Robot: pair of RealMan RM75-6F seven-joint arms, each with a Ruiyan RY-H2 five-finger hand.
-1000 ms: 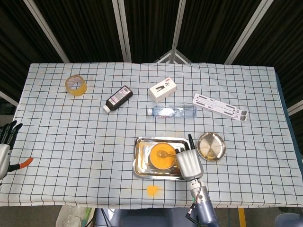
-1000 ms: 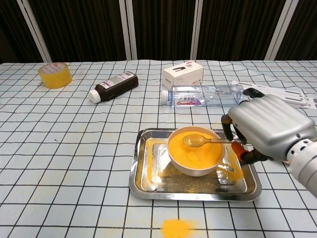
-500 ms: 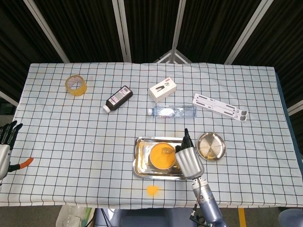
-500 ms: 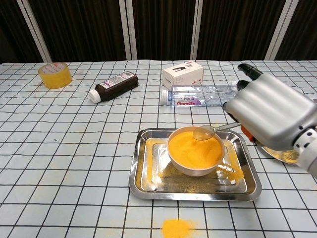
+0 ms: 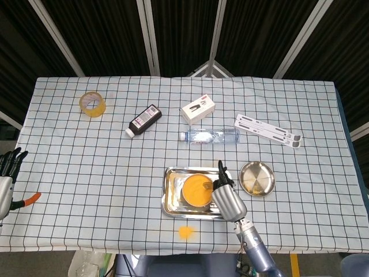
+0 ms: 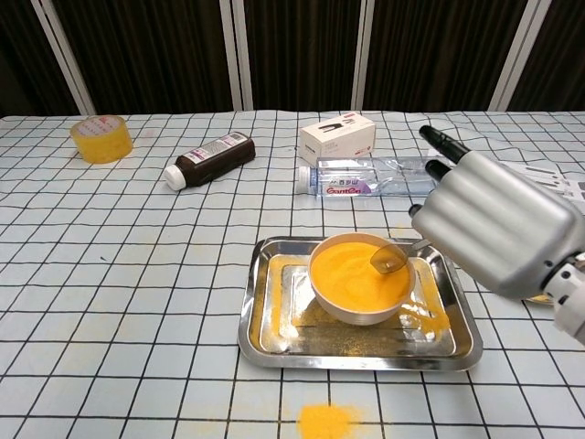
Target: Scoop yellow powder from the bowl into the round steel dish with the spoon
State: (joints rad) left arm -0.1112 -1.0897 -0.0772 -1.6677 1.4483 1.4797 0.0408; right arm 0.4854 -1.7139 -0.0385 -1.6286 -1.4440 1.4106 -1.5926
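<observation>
A white bowl (image 6: 359, 279) full of yellow powder stands in a steel tray (image 6: 274, 320); the head view shows the same bowl (image 5: 196, 189) and tray (image 5: 173, 199). My right hand (image 6: 498, 229) hovers just right of the bowl and holds a clear plastic spoon (image 6: 390, 259) by its handle. The spoon's head is tilted down into the powder at the bowl's right rim. Seen from the head, the right hand (image 5: 228, 196) covers the tray's right end. The round steel dish (image 5: 257, 178) sits to the right of the tray. My left hand (image 5: 7, 170) hovers at the table's left edge, fingers apart and holding nothing.
Spilled yellow powder (image 6: 326, 421) lies in front of the tray. Behind the tray lie a water bottle (image 6: 370, 176), a white box (image 6: 336, 137), a dark bottle (image 6: 212, 157), a tape roll (image 6: 101, 138) and a white strip (image 5: 268, 131). The thumb of my left hand has an orange tip.
My right hand has lifted and turned. The spoon has moved from the middle of the bowl to its right side and tipped its head down into the powder.
</observation>
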